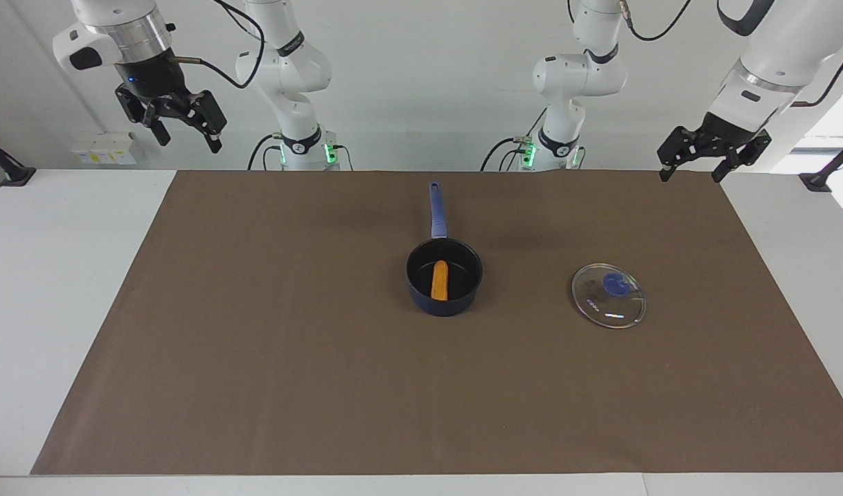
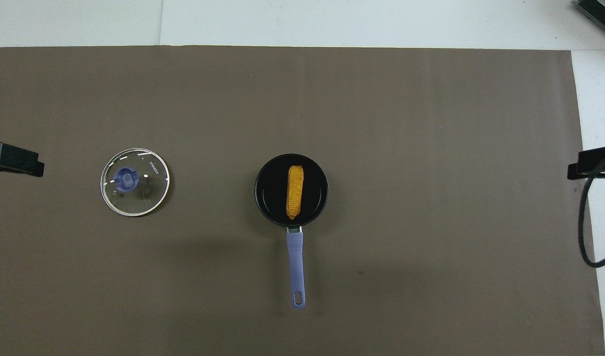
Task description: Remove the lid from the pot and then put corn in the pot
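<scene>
desk (image 1: pixel 69 275): white, under a brown mat (image 1: pixel 290 358)
mat centre: pot (image 1: pixel 444 286)
mat, left arm's end: lid (image 1: pixel 608 295)

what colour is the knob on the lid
Blue. The knob sits at the centre of the clear glass lid; it shows best in the overhead view.
</scene>
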`<act>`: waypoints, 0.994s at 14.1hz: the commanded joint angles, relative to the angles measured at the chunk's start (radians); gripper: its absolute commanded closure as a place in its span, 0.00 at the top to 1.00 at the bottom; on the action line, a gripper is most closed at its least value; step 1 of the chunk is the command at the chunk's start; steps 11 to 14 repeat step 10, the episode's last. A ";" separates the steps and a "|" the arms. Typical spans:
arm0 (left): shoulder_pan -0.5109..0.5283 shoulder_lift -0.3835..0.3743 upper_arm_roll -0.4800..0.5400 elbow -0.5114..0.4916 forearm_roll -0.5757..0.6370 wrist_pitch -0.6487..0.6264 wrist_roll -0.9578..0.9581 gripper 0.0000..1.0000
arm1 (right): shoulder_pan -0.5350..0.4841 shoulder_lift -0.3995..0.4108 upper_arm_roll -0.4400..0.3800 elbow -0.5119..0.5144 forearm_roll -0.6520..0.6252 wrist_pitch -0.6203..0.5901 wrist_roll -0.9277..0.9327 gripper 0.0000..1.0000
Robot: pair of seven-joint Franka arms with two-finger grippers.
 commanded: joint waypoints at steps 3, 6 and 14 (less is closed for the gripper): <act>-0.001 0.002 0.001 0.004 -0.012 -0.014 0.006 1.00 | 0.003 -0.035 0.011 -0.074 -0.018 0.042 -0.035 1.00; 0.000 0.002 0.002 0.004 -0.012 -0.016 0.006 1.00 | 0.003 -0.044 0.017 -0.087 -0.018 0.042 -0.035 1.00; 0.005 -0.001 0.001 0.002 -0.012 -0.017 0.009 1.00 | -0.003 -0.039 0.014 -0.082 -0.030 0.045 -0.055 1.00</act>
